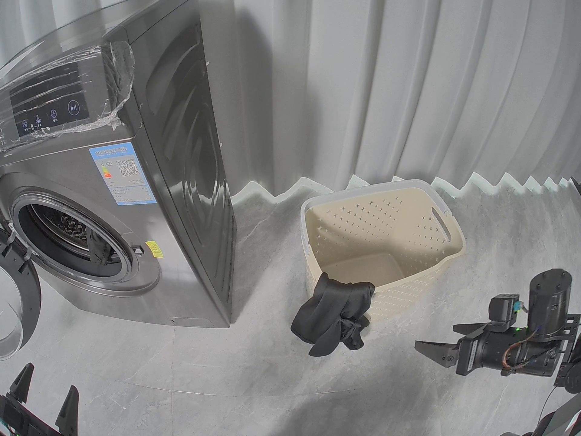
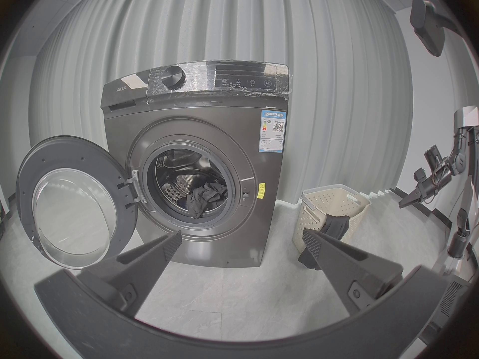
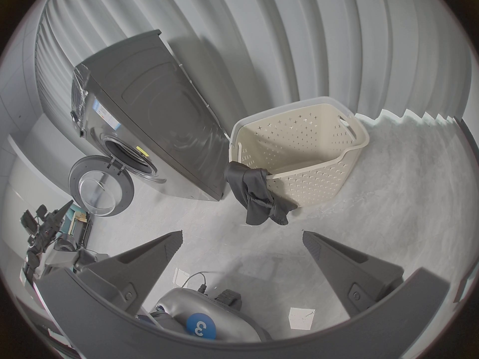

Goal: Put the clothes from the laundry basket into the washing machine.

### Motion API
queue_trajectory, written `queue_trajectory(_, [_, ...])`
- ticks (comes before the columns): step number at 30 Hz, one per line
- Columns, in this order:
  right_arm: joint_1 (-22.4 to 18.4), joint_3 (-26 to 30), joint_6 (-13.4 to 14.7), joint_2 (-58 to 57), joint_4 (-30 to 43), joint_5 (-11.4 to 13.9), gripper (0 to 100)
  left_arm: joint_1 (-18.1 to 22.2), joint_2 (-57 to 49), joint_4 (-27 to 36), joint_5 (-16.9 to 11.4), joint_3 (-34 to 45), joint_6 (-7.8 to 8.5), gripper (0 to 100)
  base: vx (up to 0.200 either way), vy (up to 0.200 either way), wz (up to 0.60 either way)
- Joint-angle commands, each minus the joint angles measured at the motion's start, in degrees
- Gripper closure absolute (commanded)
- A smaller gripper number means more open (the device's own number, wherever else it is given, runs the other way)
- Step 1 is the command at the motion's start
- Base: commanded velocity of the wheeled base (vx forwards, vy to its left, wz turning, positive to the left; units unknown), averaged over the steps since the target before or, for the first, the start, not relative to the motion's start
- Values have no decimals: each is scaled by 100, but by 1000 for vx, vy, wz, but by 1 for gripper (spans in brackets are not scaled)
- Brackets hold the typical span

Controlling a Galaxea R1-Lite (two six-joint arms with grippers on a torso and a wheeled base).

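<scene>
My jaws, both sides, hang released and empty — the cloth [image 1: 334, 321] droops over the basket [image 1: 375, 225] rim, and a shallow pinch of mine could drop it short of the washer [image 1: 181, 152].

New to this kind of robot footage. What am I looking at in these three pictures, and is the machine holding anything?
This is a two-armed robot on wheels. One picture looks down from a camera on its head. The other two come from cameras on its wrists, so the dark prongs at the front of each are that arm's own fingers.

On the floor stand a grey washing machine, its round door swung open, and a cream laundry basket. A black garment hangs over the basket's near rim and spills down the outside. Some dark clothes already lie in the drum.

The left gripper and the right gripper are both open and hold nothing.
</scene>
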Motion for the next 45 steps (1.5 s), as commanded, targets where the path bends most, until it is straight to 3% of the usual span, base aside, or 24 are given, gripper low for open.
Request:
queue_trajectory(1, [224,-60,34,1050,-495,-200,0,1,-84,-1,3,84,0,0,0,0,0])
queue_trajectory(10, [339,-157,-1,2227,-1682,-367,0,1,-84,-1,3,84,-8,0,0,0,0])
queue_trajectory(15, [453,-482,-1,2913,-2139,-745,0,1,-84,-1,3,84,0,0,0,0,0])
queue_trajectory(24, [506,-1132,25,3563,-2139,-947,0,1,-75,-1,3,84,-8,0,0,0,0])
queue_trajectory(25, [523,-1352,166,3809,-2139,-982,0,1,-84,-1,3,84,-8,0,0,0,0])
queue_trajectory(45, [242,-2829,394,5093,-2033,-1000,0,1,-84,-1,3,84,-17,0,0,0,0])
